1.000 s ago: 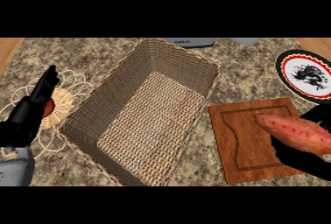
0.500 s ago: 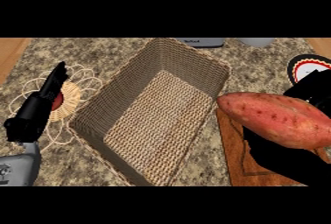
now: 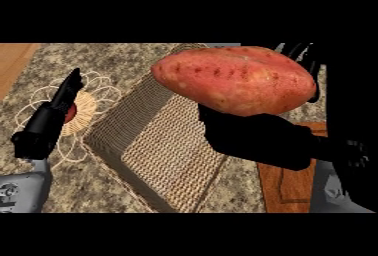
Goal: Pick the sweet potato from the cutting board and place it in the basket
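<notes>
The reddish sweet potato [image 3: 236, 79] is lifted high and fills the upper middle of the head view, over the far right part of the woven basket [image 3: 151, 145]. My right hand [image 3: 258, 140] is curled under and behind it, holding it. The wooden cutting board [image 3: 288, 180] shows only as a strip at the lower right, mostly hidden by the hand and arm. At the left, my left hand [image 3: 52, 117] rests open with straight fingers pointing up, apart from the basket.
A round wire-and-wicker trivet [image 3: 85, 112] lies on the granite counter [image 3: 111, 65] under the left hand. The wooden counter edge [image 3: 15, 62] shows at the far left. The basket's near corner lies toward the bottom centre.
The right hand has raised the sweet potato higher and carried it left, from above the board to over the basket's right side. The left hand has barely moved.
</notes>
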